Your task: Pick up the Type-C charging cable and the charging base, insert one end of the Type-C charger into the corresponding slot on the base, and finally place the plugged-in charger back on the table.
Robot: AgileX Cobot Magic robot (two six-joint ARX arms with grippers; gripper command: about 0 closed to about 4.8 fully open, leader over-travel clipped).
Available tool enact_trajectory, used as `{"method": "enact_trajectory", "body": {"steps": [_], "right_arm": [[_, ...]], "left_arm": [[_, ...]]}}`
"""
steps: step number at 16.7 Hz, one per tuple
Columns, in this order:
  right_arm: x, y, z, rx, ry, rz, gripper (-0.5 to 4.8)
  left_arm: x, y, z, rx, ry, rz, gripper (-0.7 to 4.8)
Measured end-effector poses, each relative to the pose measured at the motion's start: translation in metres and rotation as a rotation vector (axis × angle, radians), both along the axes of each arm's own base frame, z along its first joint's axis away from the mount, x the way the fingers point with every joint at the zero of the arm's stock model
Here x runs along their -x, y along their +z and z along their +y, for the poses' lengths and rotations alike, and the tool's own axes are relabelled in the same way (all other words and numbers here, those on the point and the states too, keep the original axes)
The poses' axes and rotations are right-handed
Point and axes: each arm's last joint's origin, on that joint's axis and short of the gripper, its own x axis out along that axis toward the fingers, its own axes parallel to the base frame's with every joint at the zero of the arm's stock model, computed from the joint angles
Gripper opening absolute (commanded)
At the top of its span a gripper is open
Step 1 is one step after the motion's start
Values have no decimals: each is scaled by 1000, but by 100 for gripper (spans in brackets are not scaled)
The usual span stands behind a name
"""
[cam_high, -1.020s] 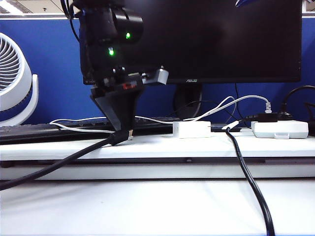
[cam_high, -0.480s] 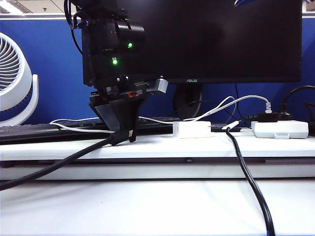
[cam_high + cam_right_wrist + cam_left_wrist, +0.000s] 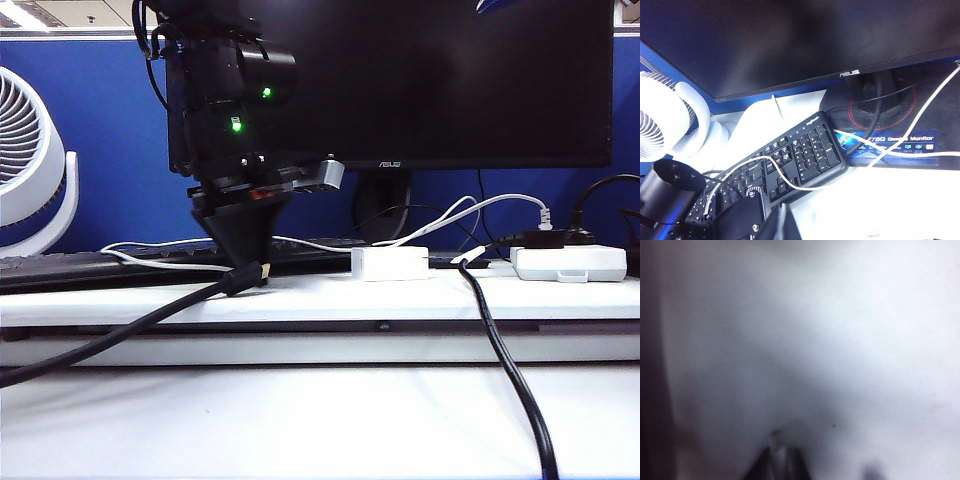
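Note:
My left gripper (image 3: 245,265) points down onto the raised shelf (image 3: 400,297) of the table (image 3: 320,420), its jaws drawn in to a narrow wedge. In the blurred left wrist view its dark fingers (image 3: 781,452) stand close together with a small pale piece at their tips, which looks like the plug end of the Type-C charging cable (image 3: 160,262). That thin white cord trails over the keyboard (image 3: 762,158). The charging base (image 3: 390,263) lies untouched on the shelf to the right. My right gripper (image 3: 782,227) is shut and empty, up above the keyboard and outside the exterior view.
A thick black cable (image 3: 150,320) with a gold-tipped plug lies right by the left fingertips. Another black cable (image 3: 510,370) hangs over the shelf edge. A larger white box (image 3: 570,262), the monitor (image 3: 430,80), a keyboard (image 3: 800,150) and a fan (image 3: 25,160) stand around.
The left gripper sank slightly onto the shelf, then its jaws closed from a wide spread to a narrow wedge. The charging base and the black cables have not moved.

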Motion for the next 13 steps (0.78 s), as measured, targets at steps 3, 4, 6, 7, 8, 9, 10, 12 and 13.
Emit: {"method": "enact_trajectory", "body": {"steps": [3,4,6,7,8,9,10,12,13], "right_arm": [[0,0,0,0,0,0,-6],[0,0,0,0,0,0,-6],[0,0,0,0,1,0,-6],[0,0,0,-1,2,0,-6],[0,0,0,-1,3,0,-6],[0,0,0,-1,3,0,-6],[0,0,0,-1,3,0,-6],[0,0,0,-1,3,0,-6],[0,0,0,3,15,-2,-6]], "left_arm": [[0,0,0,0,0,-1,40],[0,0,0,-1,-3,-1,40],[2,3,1,7,-6,9,40],[5,9,3,38,-16,20,40],[14,33,5,147,-47,17,40],[22,52,7,246,-79,2,40],[33,82,9,419,-150,-21,40],[47,115,13,632,-266,-50,40],[56,135,17,724,-328,-90,40]]}}
